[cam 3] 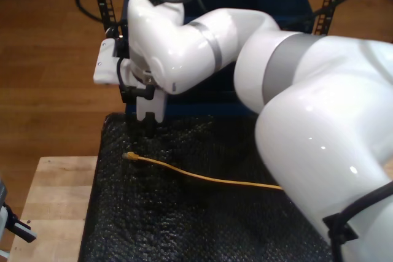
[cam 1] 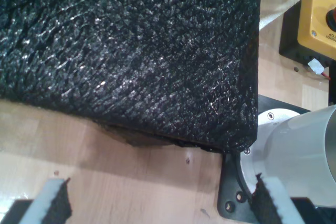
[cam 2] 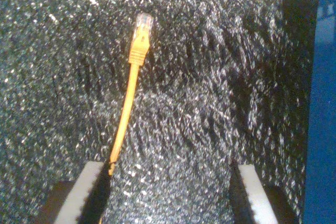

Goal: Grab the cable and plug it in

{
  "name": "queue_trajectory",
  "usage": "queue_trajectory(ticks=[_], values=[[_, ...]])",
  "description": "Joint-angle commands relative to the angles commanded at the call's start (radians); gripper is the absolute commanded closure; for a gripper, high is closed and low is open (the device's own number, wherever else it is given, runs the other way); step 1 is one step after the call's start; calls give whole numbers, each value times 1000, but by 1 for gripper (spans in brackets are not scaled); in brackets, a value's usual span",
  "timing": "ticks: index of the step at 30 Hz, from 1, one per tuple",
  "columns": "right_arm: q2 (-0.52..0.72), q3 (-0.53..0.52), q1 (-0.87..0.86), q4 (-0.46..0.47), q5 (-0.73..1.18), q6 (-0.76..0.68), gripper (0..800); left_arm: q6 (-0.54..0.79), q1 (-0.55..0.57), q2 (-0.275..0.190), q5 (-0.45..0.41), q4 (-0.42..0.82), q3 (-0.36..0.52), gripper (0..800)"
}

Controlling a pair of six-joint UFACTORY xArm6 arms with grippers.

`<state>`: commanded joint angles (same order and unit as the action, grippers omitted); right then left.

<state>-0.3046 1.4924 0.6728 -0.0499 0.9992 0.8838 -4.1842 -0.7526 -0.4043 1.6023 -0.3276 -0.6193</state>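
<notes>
The exterior view shows a wooden table (cam 3: 58, 188) at its left, with a black bumpy mat (cam 3: 184, 225) lying beside it. On the mat rests the cable (cam 3: 202, 177), thin and yellow-orange. Its small plug (cam 3: 129, 156) points toward the exterior view's left, and the cable runs from there toward the exterior view's right, where it goes behind a big white arm (cam 3: 307, 121). Just above the plug hangs the second gripper (cam 3: 147, 118), pointing down at the mat and not touching the cable. The second wrist view looks along this gripper (cam 2: 168, 192). Its two fingers stand wide apart, so it is released and holds nothing. The cable (cam 2: 126, 114) lies flat on the mat (cam 2: 220, 77), and it passes close by one finger (cam 2: 86, 192). The clear plug (cam 2: 143, 27) sits at the far tip of the cable. The first wrist view shows the first gripper (cam 1: 157, 200) over bare wood (cam 1: 131, 182), next to the edge of the black mat (cam 1: 131, 51). Its fingers are also spread wide, with nothing between them. Near it is the white base of an arm (cam 1: 299, 150) on a black plate, and a yellow box (cam 1: 317, 19) sits farther off.
</notes>
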Motion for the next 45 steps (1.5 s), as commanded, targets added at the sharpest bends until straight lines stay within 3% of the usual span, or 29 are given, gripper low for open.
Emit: queue_trajectory(ticks=[8,20,33,45], values=[[97,-91,-57,-130,14,117,199,0,0,0,0,0,0,0],[259,-199,-123,-226,17,207,195,0,0,0,-2,0,0,0],[400,-253,-281,-405,150,348,180,0,0,0,-3,0,0,0],[540,-367,-371,-419,169,413,172,0,0,0,-2,0,0,0]])
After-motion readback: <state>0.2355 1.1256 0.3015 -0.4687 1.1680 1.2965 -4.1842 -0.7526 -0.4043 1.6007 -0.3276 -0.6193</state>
